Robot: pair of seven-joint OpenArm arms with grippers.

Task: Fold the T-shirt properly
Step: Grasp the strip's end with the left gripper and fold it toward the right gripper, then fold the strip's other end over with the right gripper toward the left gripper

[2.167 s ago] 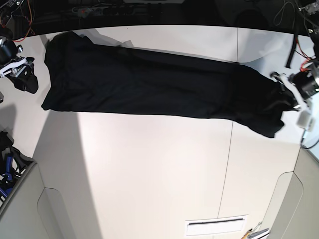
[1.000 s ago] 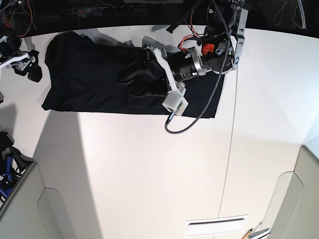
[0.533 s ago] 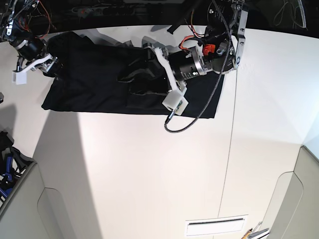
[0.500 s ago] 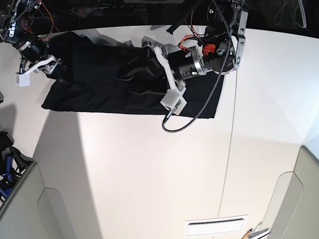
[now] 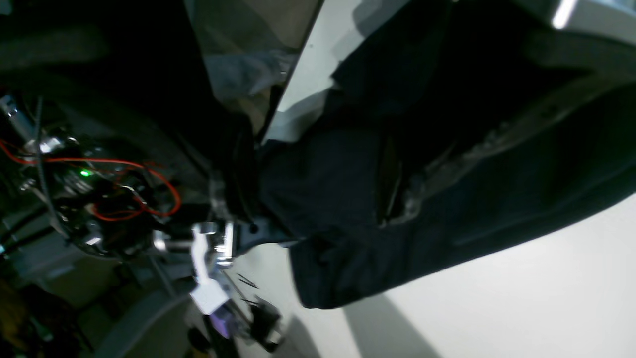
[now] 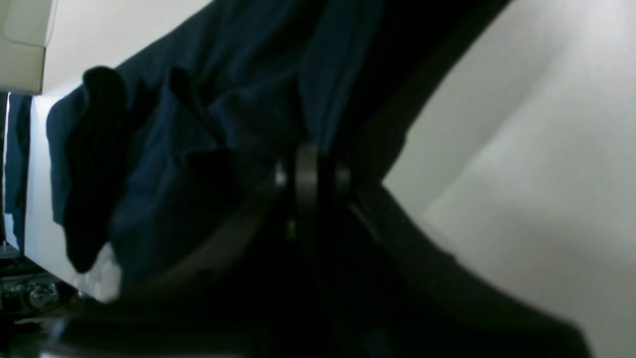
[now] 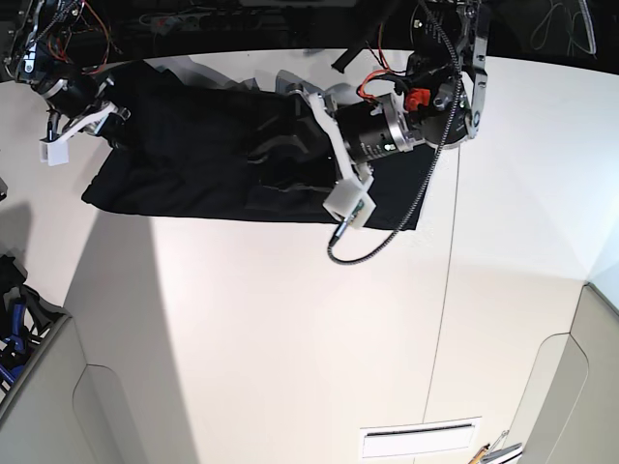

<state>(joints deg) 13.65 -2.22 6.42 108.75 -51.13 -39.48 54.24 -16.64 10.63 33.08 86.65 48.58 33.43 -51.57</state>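
Dark cloth swallows the fingers
Right gripper [image 7: 114, 130] fingers lost against the T-shirt [image 7: 193, 155]; right wrist view blurred; shirt's middle hidden under the left gripper [image 7: 276, 159].

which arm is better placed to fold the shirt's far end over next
Right, probably. The right hand is shut at the T-shirt's unfolded end, seemingly pinching cloth. The left hand sits open over the middle fold.

The shirt [image 7: 184, 164] is plain black, reading dark navy in the wrist views; the table [image 7: 309, 329] is plain white with a thin grey seam; the left gripper [image 7: 276, 159] is black with white parts; red wires [image 5: 124, 189] loop beside it.
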